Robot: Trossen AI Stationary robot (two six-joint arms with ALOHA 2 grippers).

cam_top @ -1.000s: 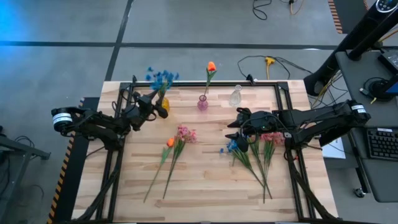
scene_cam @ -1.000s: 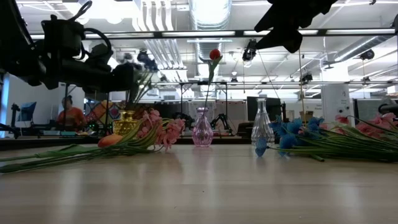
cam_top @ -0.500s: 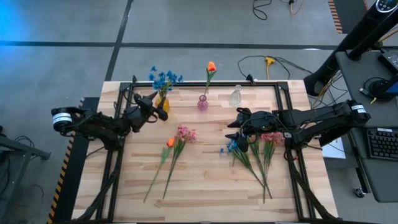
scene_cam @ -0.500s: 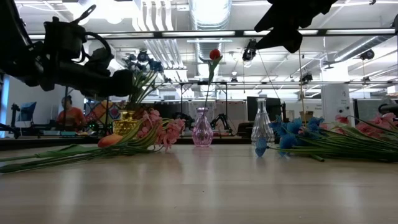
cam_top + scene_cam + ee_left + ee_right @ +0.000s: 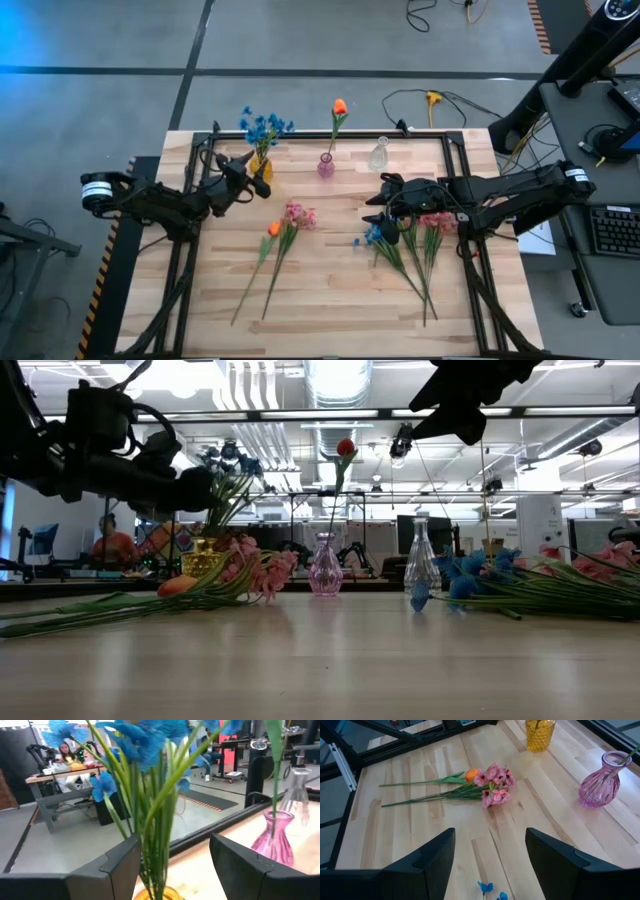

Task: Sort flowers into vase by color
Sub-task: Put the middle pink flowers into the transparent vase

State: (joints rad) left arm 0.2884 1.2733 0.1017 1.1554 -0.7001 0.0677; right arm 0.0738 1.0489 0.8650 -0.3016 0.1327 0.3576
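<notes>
Grey concrete floor surrounds a pale plank table (image 5: 330, 300) in the high view. Along its far edge stand 3 vases: an amber vase (image 5: 262, 170) holding blue flowers (image 5: 263, 127), a rounded pink glass vase (image 5: 326, 166) holding 1 orange bud (image 5: 339, 106), and a clear vase (image 5: 378, 155) whose contents are hard to make out. The left gripper (image 5: 247, 166) sits just beside the amber vase, fingers apart and holding nothing. A loose orange bud and pink sprays (image 5: 290, 218) lie mid-table; more blue and pink stems (image 5: 410, 240) lie under the right gripper (image 5: 378, 205), which hovers with fingers apart.

Seen from table height, the pink vase (image 5: 325, 570) is bulbous with a slim neck, the clear vase (image 5: 421, 565) tall and narrow; the arms are dark shapes cut off by the frame's edge.

From the left wrist, smooth green stems (image 5: 157, 845) rise between the dark fingers (image 5: 117, 867), only the amber rim showing.

From the right wrist, the amber vase (image 5: 540, 732) looks dimpled and is cut off at the frame's edge; a few blue petals (image 5: 490, 890) are only partly in frame.
</notes>
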